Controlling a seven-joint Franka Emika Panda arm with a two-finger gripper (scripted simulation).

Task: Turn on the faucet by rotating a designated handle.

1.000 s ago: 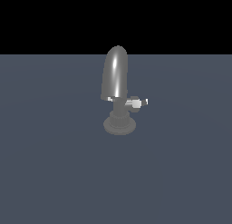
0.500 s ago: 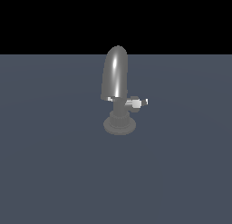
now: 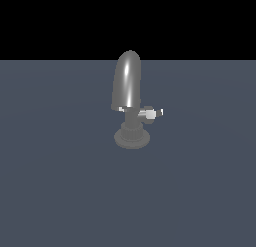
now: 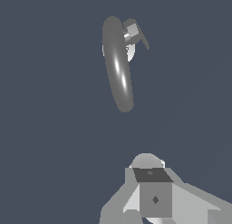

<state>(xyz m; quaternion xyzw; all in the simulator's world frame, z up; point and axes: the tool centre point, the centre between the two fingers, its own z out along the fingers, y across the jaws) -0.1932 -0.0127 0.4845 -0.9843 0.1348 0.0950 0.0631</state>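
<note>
faucet [image 3: 128,86] stands mid-floor, gripper [image 4: 149,191] well apart, jaws cant tell tbh. handle [image 3: 149,113] sticks out of neck toward exterior view's right. looks rigid, slick metal, tiny, so guessing push near lever tip.

faucet [image 3: 127,86] glossy grey | handle [image 3: 148,113] lt silver, white tip | floor [image 3: 50,181] slate blue

plain grey-blue floor [image 3: 60,191], black backdrop [image 3: 50,21]
</note>
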